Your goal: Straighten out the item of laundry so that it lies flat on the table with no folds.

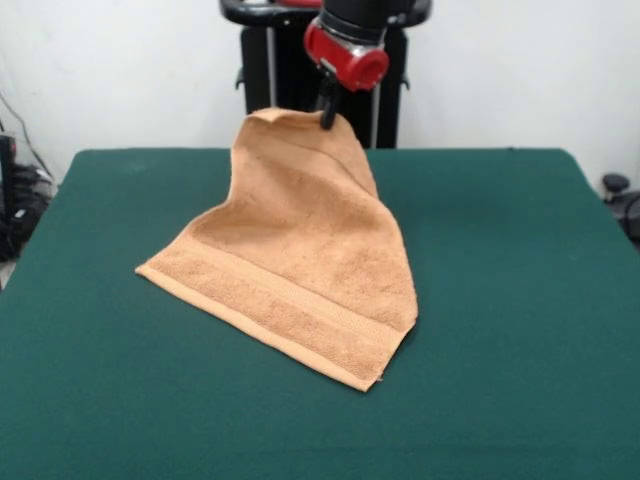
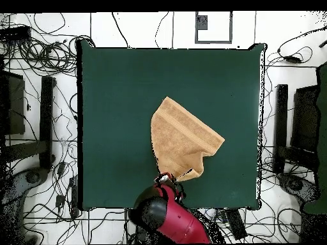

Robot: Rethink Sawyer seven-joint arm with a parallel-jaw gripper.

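Terry towel [image 1: 300, 270] corner lifted, jaws [image 1: 327, 118] clamped

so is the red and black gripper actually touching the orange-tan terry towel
Touching. The front view shows the gripper pinching the top edge of the orange-tan terry towel, holding that end up while the lower banded end rests on the dark green felt table.

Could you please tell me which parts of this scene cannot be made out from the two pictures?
- Front view: the arm above the hand is cut off by the top edge.
- Front view: the towel hides its own back face and the table behind it.
- Both views: the towel's underside is hidden.
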